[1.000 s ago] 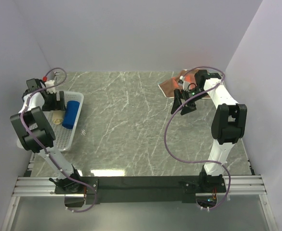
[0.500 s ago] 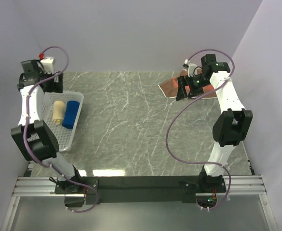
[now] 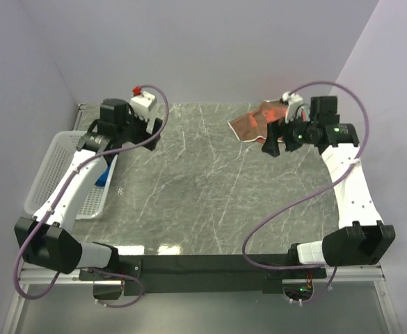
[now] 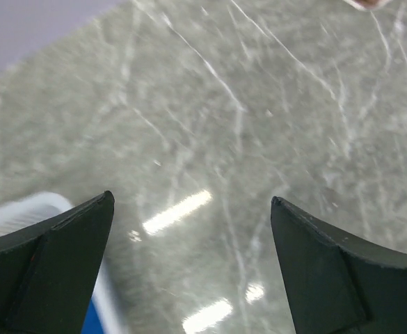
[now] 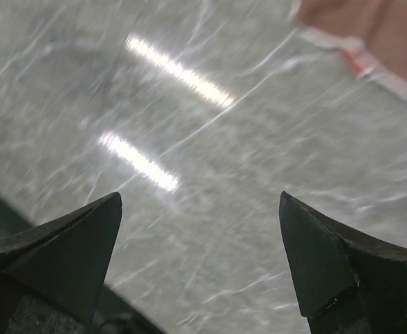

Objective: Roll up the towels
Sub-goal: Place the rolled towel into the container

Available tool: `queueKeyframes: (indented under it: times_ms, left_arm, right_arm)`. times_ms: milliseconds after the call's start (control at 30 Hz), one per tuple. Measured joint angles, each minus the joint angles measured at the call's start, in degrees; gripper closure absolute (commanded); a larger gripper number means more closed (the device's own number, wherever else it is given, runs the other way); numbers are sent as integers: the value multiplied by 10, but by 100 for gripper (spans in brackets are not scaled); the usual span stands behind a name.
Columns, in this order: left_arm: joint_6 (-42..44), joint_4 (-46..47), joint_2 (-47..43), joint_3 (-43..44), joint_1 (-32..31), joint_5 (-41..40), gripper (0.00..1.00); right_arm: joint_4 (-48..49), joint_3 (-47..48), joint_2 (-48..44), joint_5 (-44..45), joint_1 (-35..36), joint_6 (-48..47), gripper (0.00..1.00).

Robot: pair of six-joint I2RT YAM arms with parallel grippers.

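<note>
The brown-and-orange patterned towel (image 3: pixel 253 122) lies flat at the back right of the table; its edge shows at the top right of the right wrist view (image 5: pixel 370 31). My right gripper (image 3: pixel 270 138) hovers open and empty at the towel's near edge, over bare marble (image 5: pixel 200 198). The blue towel (image 3: pixel 104 175) lies rolled in the white mesh basket (image 3: pixel 50 174), mostly hidden by my left arm; a sliver shows in the left wrist view (image 4: pixel 92 321). The yellow towel is hidden. My left gripper (image 3: pixel 154 133) is open and empty above the marble, right of the basket (image 4: pixel 193 202).
The basket stands at the table's left edge, and its rim shows in the left wrist view (image 4: pixel 29 209). Grey walls close in the back and both sides. Purple cables loop off both arms. A black rail runs along the near edge.
My left gripper swung from over the basket rightward to above the marble. My right arm lifted and its gripper shifted slightly right by the patterned towel. The towels lie as before.
</note>
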Motion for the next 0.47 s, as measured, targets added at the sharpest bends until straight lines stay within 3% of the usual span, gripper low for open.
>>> queueKeyframes:
  times_ms: [133, 300, 467]
  left_arm:
    - [-35, 20, -22, -78, -12, 14, 1]
    - [-48, 19, -27, -174, -12, 21, 0]
    - [-47, 19, -48, -245, -12, 35, 0]
  right_arm:
    - [11, -110, 10, -49, 1, -1, 0]
    - [45, -276, -1, -46, 1, 7, 0]
    - [73, -325, -74, -28, 1, 19, 0]
